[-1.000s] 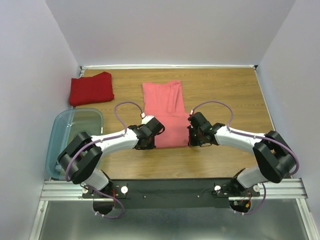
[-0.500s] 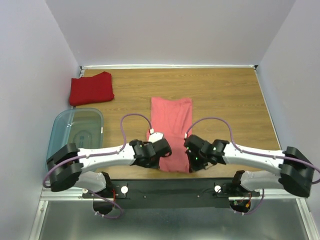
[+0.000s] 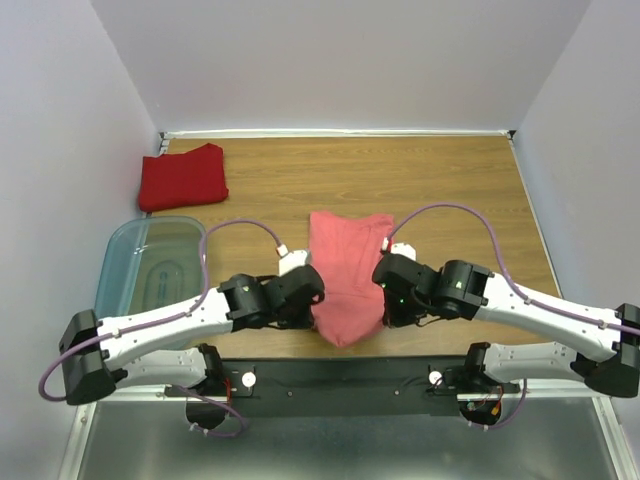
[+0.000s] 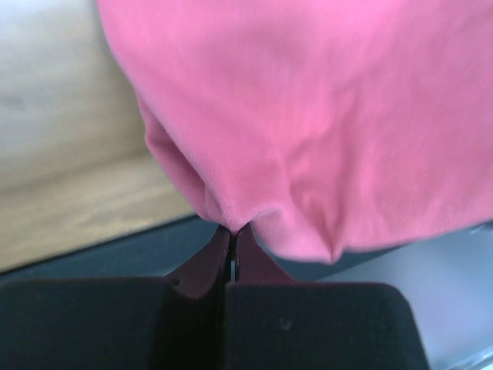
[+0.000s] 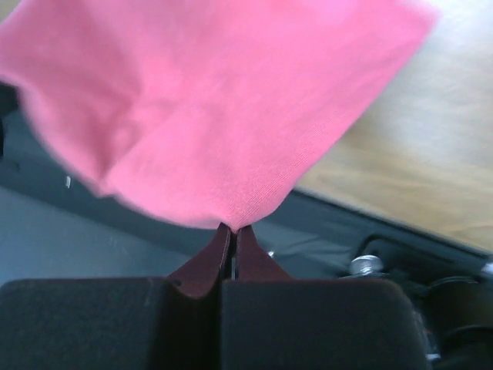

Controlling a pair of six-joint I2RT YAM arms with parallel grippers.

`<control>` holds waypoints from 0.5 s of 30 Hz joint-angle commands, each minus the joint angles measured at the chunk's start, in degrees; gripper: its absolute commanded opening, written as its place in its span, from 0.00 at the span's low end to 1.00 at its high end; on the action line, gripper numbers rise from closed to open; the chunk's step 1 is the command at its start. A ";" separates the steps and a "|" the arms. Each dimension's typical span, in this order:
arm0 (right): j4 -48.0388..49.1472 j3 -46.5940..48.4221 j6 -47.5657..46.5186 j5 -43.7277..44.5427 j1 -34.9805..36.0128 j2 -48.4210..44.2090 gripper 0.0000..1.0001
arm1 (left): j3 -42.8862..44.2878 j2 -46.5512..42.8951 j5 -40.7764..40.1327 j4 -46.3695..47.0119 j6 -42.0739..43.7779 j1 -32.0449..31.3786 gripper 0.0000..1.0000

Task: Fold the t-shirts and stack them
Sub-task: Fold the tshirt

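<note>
The deep red cloth t-shirt (image 3: 183, 177) lies as a compact folded rectangle at about 10 o'clock on the brown wooden table (image 3: 470, 190), so its fold looks done. The salmon-pink cloth t-shirt (image 3: 348, 270) is a narrow lengthwise strip at 6 o'clock, its far end resting on the wood and its near end raised off the surface at the table's near edge. The left gripper (image 4: 233, 245) is pinched tight on the near-left corner of that pink hem, and the right gripper (image 5: 233, 235) is clamped the same way on the near-right corner; in both wrist views the cloth bunches right at the closed fingertips. The clear bluish plastic bin (image 3: 150, 265) sits at 8 o'clock, apart from both shirts. By my reading the task is roughly halfway: the pink shirt has its sides in but its crosswise fold is not yet laid, and the two shirts are well apart, so stacking remains.
</note>
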 commanded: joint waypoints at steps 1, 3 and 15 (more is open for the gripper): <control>-7.90 4.72 -4.44 9.92 -4.81 1.38 0.00 | 1.84 -3.39 -1.43 3.52 6.67 6.19 0.00; -7.82 6.75 -7.78 10.54 -7.27 1.73 0.00 | 3.24 -4.01 -1.43 4.06 10.36 10.06 0.00; -2.21 9.66 -20.34 7.13 -20.80 6.83 0.00 | 6.94 1.61 4.36 11.42 25.74 24.56 0.00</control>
